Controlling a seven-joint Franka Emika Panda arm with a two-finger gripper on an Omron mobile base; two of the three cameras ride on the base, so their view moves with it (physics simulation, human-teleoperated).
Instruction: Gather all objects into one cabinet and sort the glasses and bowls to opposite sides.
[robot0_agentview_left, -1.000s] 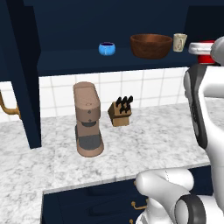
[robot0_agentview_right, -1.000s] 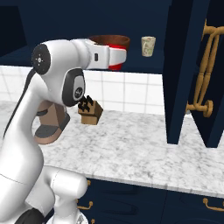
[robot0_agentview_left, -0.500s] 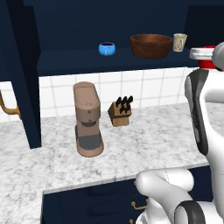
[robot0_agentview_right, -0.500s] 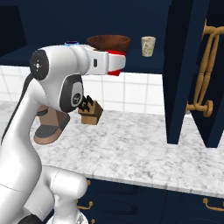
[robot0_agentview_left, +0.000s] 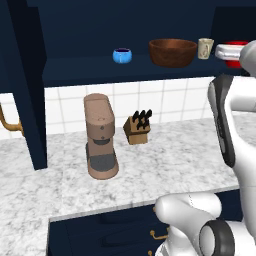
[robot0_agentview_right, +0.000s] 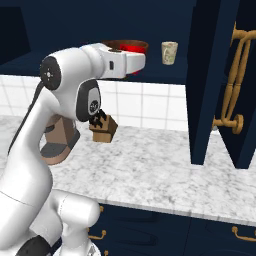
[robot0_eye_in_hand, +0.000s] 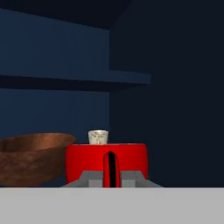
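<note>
Red cup (robot0_eye_in_hand: 106, 162) upright, handle facing the camera, clamped at that handle between the fingers (robot0_eye_in_hand: 131, 178), held at shelf height inside the navy cabinet (robot0_agentview_left: 90, 30); just right of the brown bowl (robot0_eye_in_hand: 30, 155), in front of the beige cup (robot0_eye_in_hand: 98, 137); blue bowl (robot0_agentview_left: 122, 55) farther left on the shelf

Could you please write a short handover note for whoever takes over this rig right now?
Tool: shut on the red cup, held at the open cabinet, right of the brown bowl.
Already on the shelf, left to right: blue bowl, brown bowl, beige cup.
Done: three vessels stowed, bowls left, beige cup right.
Left: set the red cup down by the beige cup, release, withdraw.
</note>
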